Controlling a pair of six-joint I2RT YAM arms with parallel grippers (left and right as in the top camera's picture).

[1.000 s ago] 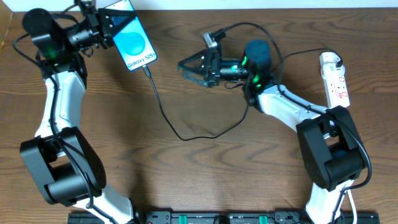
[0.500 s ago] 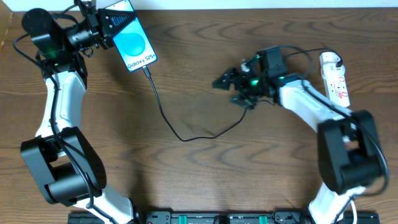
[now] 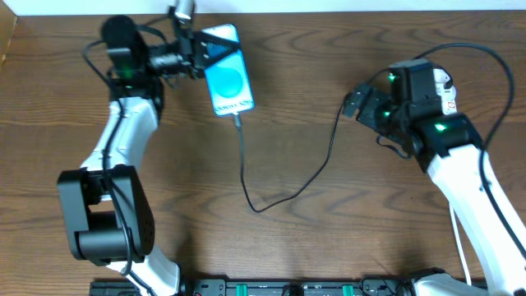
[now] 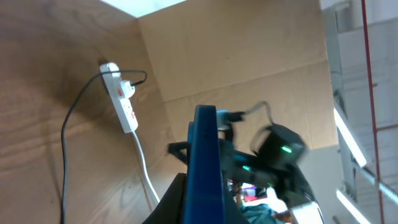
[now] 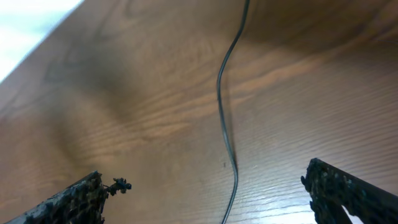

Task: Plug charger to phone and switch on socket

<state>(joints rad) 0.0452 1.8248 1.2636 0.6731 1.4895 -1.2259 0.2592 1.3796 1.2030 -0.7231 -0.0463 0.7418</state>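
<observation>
My left gripper (image 3: 200,54) is shut on the phone (image 3: 227,71), blue screen up, held at the back of the table. In the left wrist view the phone (image 4: 205,162) shows edge-on between the jaws. The charger cable (image 3: 246,168) runs from the phone's lower end, loops down, and rises toward the right arm. My right gripper (image 3: 357,105) is open and empty, with the cable (image 5: 227,143) lying on the wood between its fingers (image 5: 211,199). The socket (image 3: 448,89) is mostly hidden under the right arm. It shows whole in the left wrist view (image 4: 121,99).
The socket's white cord (image 4: 146,177) trails across the table. Brown cardboard (image 4: 236,56) stands beyond the table's end. The right arm (image 3: 460,156) reaches in from the front right. A black rail (image 3: 271,288) runs along the front edge.
My left gripper has carried the phone to the right, and the cable followed. My right arm has swung right, back over the socket, its gripper still open.
</observation>
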